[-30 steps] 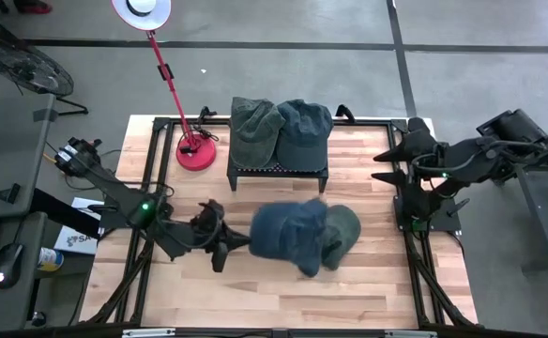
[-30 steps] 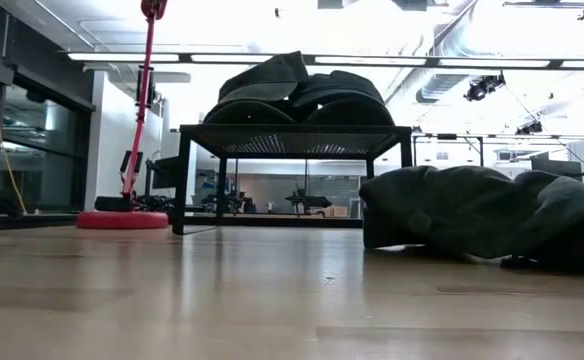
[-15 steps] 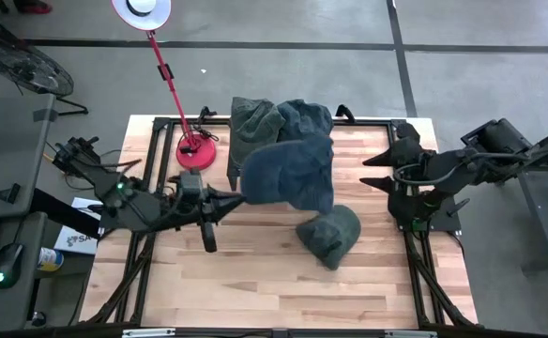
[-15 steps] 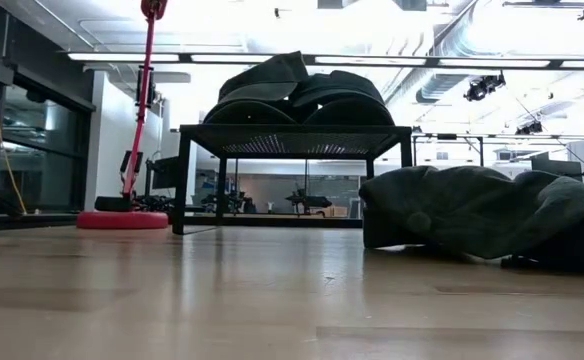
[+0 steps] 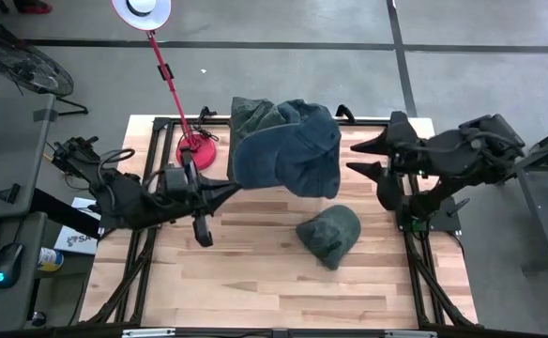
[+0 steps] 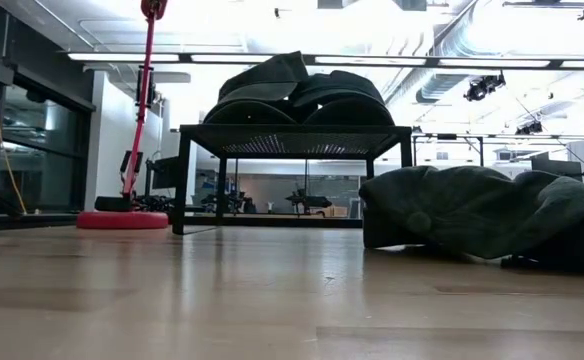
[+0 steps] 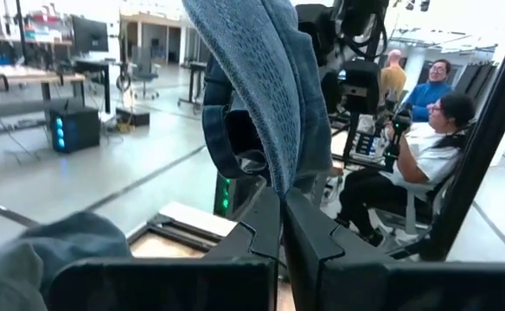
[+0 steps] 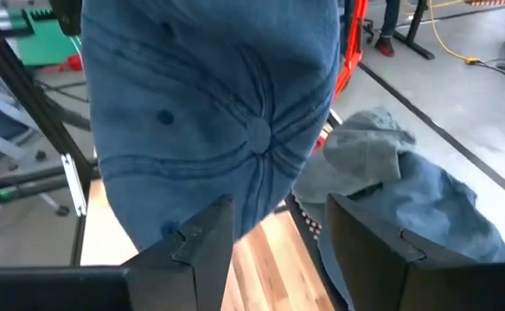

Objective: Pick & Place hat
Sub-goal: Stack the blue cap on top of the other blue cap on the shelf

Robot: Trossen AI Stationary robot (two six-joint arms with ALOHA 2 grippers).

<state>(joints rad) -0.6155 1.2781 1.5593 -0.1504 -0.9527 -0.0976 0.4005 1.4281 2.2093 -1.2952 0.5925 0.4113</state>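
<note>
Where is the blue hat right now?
In the high view, the blue hat hangs in the air, pinched in the left tool, partly over the hats on the black rack. The green hat lies on the table below it.

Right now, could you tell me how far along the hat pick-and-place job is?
Done: two hats already lie on the black rack. In hand: the left gripper is shut on the blue hat, lifted off the table and hanging over the rack, while the open right gripper waits beside it. Left: releasing this hat, then fetching the green hat on the table.
</note>
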